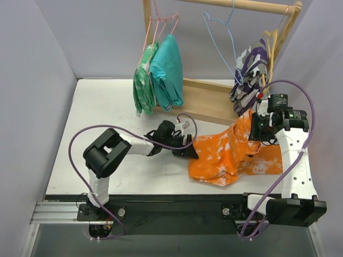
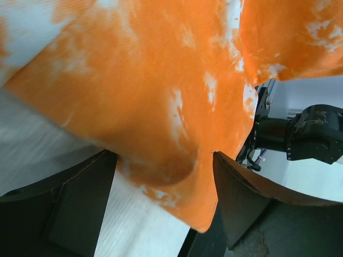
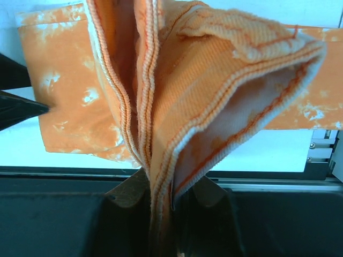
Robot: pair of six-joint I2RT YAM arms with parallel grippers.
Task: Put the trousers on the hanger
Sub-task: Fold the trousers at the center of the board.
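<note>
1. Presently, the trousers (image 1: 230, 152) are seen spread on the white surface (image 1: 107, 107), right of centre, w/ one end raised off it.
2. That raised end is clenched in the right claw (image 1: 258, 127). Bunched seams are shown pinched between its jaws in the wrist view, prob. so the garment can be lifted twd. the rail.
3. The left claw (image 1: 187, 151) is set at the opp. edge, jaws apart w/ the hem between them and nothing pinched yet. This is judged a 2nd grip being lined up, so the cloth can be stretched flat.
4. The hanger (image 1: 217, 44) hangs empty on the wooden rail (image 1: 236, 4) behind the trousers, well apart from both claws.
</note>
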